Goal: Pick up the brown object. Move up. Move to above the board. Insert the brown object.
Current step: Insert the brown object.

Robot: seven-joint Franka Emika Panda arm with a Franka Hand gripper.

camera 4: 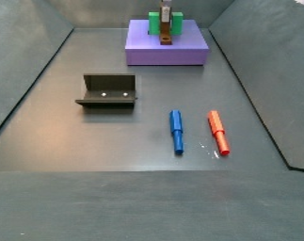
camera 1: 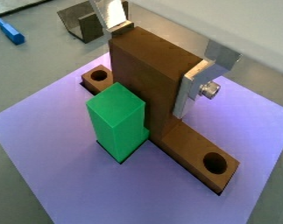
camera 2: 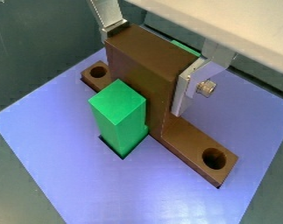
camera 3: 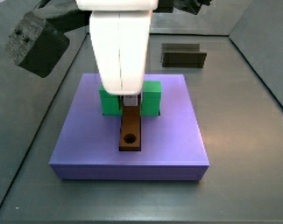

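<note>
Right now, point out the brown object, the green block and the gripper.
brown object (camera 1: 150, 70): wrist view, on its raised middle block.
green block (camera 2: 117, 112): wrist view, on its side face.
gripper (camera 2: 152, 54): wrist view, midway between the fingertips, clamped on the brown object over the board (camera 2: 61, 157).

The board (camera 4: 167, 49) lies at the far end of the floor (camera 4: 66, 122) in a side view. On the board the T-block (camera 3: 131, 133) lies along the middle groove, with the U-block (camera 1: 116, 122) standing astride its bar, touching the raised middle. The pincer (camera 1: 155, 48) sits over the T-block, its fingers (camera 1: 193, 87) against the raised middle's sides. Nearer than the board stands the fixture (camera 4: 106, 91); beside the fixture lie two pens (camera 4: 177, 131), side by side.
</note>
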